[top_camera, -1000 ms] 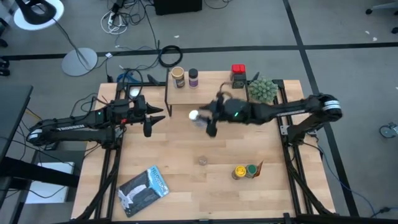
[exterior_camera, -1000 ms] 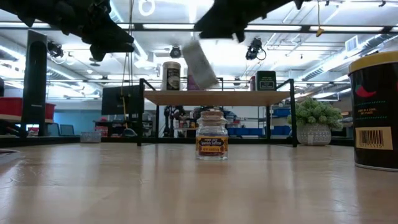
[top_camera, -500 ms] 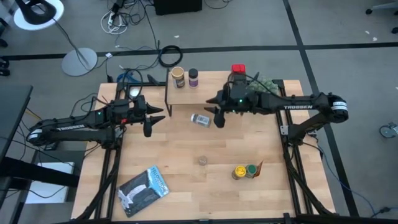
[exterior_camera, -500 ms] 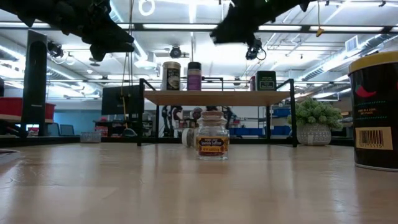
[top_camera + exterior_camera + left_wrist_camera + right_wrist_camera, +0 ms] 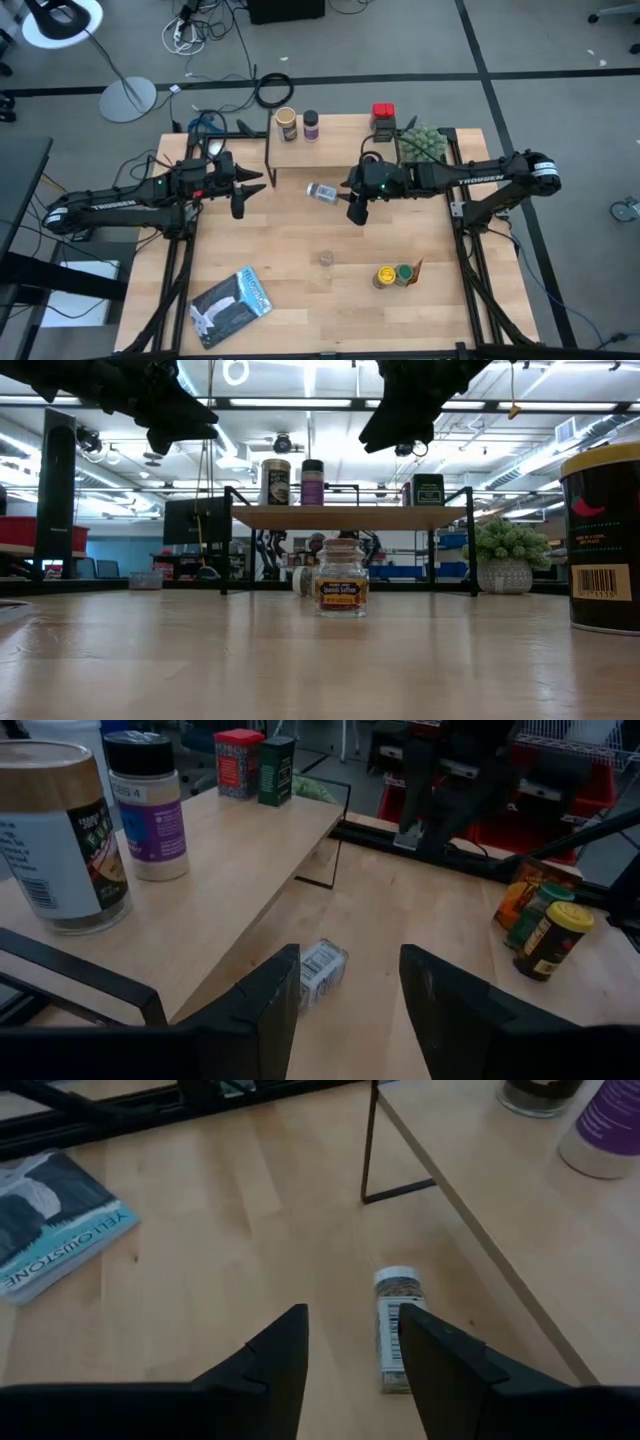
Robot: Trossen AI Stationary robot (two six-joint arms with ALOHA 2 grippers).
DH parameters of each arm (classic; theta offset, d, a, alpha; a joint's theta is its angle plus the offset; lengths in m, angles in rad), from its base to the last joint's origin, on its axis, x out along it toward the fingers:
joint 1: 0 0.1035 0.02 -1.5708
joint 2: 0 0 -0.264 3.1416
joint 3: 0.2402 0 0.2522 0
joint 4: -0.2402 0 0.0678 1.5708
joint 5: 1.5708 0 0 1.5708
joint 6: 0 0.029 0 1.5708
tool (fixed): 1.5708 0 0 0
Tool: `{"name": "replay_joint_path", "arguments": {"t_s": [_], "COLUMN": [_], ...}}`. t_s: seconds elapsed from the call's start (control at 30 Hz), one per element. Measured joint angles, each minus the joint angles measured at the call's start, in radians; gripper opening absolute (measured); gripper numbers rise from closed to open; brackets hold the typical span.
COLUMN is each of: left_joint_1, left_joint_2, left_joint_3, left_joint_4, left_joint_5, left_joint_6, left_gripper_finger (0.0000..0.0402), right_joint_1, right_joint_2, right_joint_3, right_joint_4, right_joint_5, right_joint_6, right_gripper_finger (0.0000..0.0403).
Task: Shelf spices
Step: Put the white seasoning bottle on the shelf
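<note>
A small white-labelled spice jar [image 5: 322,192] lies on its side on the table by the shelf's front edge, also seen in the right wrist view [image 5: 398,1330] and left wrist view [image 5: 320,972]. My right gripper [image 5: 356,208] hovers open just right of it, above the table [image 5: 350,1325]. The shelf [image 5: 340,142] carries a tan-lidded jar [image 5: 287,124], a black-lidded purple jar [image 5: 311,124], a red tin [image 5: 383,114] and a dark tin. A small glass jar [image 5: 341,577] stands mid-table. Yellow- and green-lidded jars [image 5: 393,274] stand near the right. My left gripper [image 5: 248,193] waits open at the shelf's left.
A fuzzy green plant [image 5: 422,145] sits at the shelf's right end. A flat blue-and-grey book [image 5: 232,300] lies near the front left corner. A large dark tin [image 5: 605,540] stands close to the low camera. Bare wood lies between the arms.
My right gripper held the white-labelled jar tilted in the air in front of the shelf, then let it go. The jar dropped and now lies on its side on the table. The gripper swung right toward the shelf, then came back toward the near edge and down.
</note>
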Motion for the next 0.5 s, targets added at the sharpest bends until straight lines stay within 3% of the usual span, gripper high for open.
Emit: {"name": "replay_joint_path", "arguments": {"t_s": [0.17, 0.37, 0.5], "left_joint_1": [-0.001, -0.045, -0.162], "left_joint_2": [0.0, 0.0, 0.0], "left_joint_3": [0.0, 0.0, 0.0], "left_joint_4": [0.011, 0.017, 0.031], "left_joint_5": [0.013, 0.058, -0.077], "left_joint_6": [0.0, -0.006, 0.027], "left_gripper_finger": [0.0132, 0.0022, 0.0006], "right_joint_1": [0.021, 0.065, 0.104], "right_joint_2": [0.0, 0.0, -0.005], "right_joint_3": [0.0, 0.0, -0.05], "right_joint_4": [-0.004, -0.078, -0.075], "right_joint_5": [0.015, 0.131, 0.152], "right_joint_6": [0.0, 0.01, 0.054], "right_gripper_finger": [0.0155, 0.0148, 0.0136]}}
